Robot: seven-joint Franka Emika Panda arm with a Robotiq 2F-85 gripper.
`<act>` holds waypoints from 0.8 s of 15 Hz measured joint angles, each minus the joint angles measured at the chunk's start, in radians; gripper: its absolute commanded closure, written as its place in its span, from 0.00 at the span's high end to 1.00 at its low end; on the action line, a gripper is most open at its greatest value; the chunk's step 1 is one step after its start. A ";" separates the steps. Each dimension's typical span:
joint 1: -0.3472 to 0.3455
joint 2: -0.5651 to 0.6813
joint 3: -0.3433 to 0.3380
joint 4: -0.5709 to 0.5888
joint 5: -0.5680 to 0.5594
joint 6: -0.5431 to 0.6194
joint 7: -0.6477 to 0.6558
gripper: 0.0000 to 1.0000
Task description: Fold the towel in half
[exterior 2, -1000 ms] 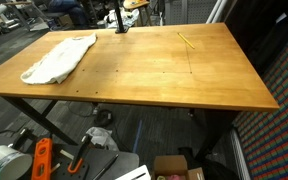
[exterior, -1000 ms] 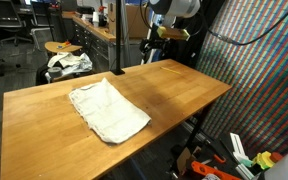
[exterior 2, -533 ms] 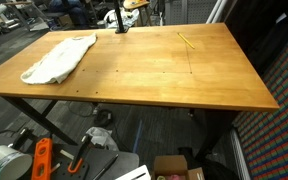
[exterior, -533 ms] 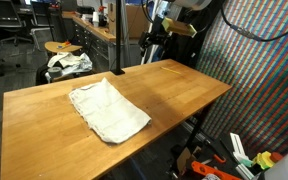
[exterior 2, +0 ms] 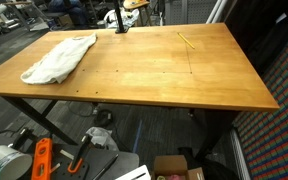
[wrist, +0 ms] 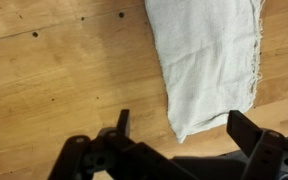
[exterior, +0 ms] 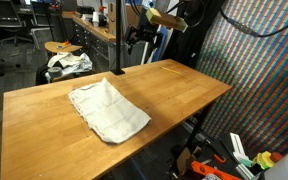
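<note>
jaws: spread wide apart
gripper: black gripper (wrist: 179, 118), bottom edge of wrist view
towel: off-white cloth towel (wrist: 209, 55), upper right, flat on light wooden table (wrist: 54, 85)

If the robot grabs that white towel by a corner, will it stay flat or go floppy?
Probably floppy: the towel lies rumpled with wavy edges, so it should droop. It looks thin, so it is likely light. Pushed, it may bunch up rather than slide on the wooden table.

Wooden table (exterior: 179, 92) bearing cream towel (exterior: 107, 110)
</note>
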State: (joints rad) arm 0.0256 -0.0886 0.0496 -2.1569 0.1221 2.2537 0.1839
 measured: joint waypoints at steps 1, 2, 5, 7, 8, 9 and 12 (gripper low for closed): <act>0.009 0.007 0.012 0.012 0.001 -0.015 0.028 1.00; 0.020 0.016 0.024 0.025 0.001 -0.035 0.057 1.00; 0.052 0.057 0.056 0.071 0.007 -0.142 0.120 1.00; 0.072 0.087 0.071 0.104 0.038 -0.228 0.126 1.00; 0.080 0.101 0.078 0.116 0.055 -0.257 0.126 1.00; 0.089 0.115 0.084 0.124 0.072 -0.270 0.127 1.00; 0.116 0.154 0.104 0.127 0.107 -0.226 0.153 1.00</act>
State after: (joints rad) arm 0.1413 0.0654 0.1539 -2.0301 0.2293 2.0279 0.3369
